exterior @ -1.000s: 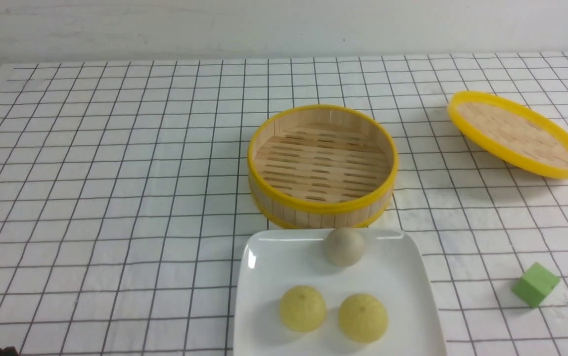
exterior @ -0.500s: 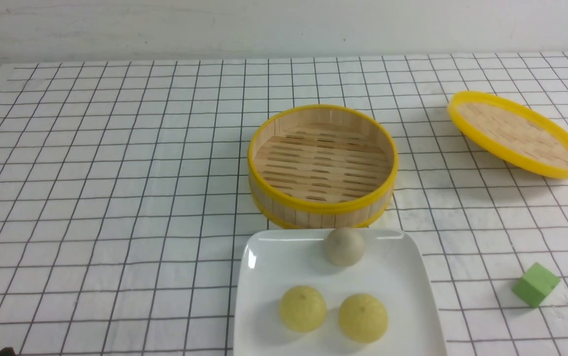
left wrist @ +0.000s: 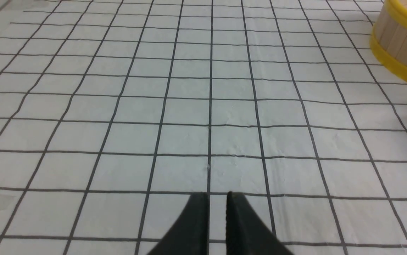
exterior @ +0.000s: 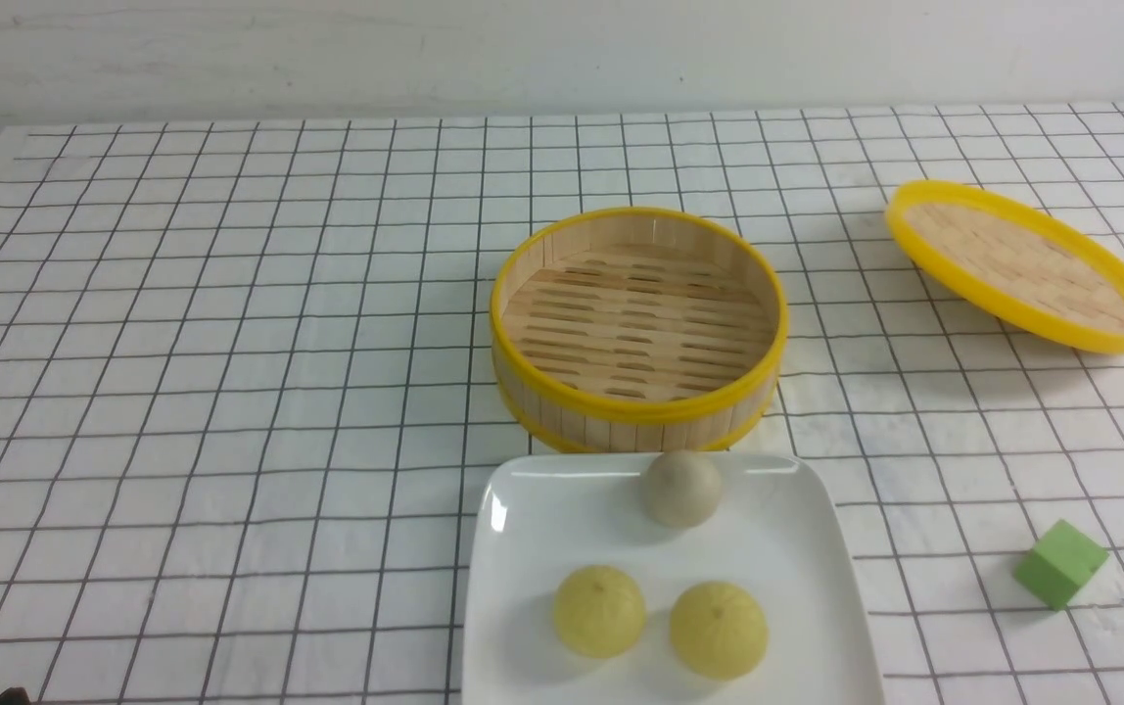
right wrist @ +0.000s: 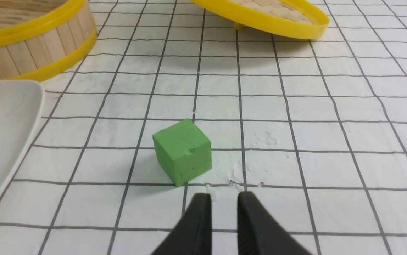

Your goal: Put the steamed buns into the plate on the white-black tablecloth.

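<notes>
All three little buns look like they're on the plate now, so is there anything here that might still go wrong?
1. The greyish bun sits right at the plate's far rim beside the steamer; a nudge might roll it off.
2. The right gripper hangs close to the green cube, so a careless move may knock it.
3. The lid rests tilted and might tip if bumped.

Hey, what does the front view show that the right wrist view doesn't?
Only the front view shows the three steamed buns on the plate and the steamer's empty slatted floor. Only the right wrist view shows the right gripper, its fingertips slightly apart with nothing between them. Both show the green cube, the lid, the steamer, the plate and the white-black tablecloth.
</notes>
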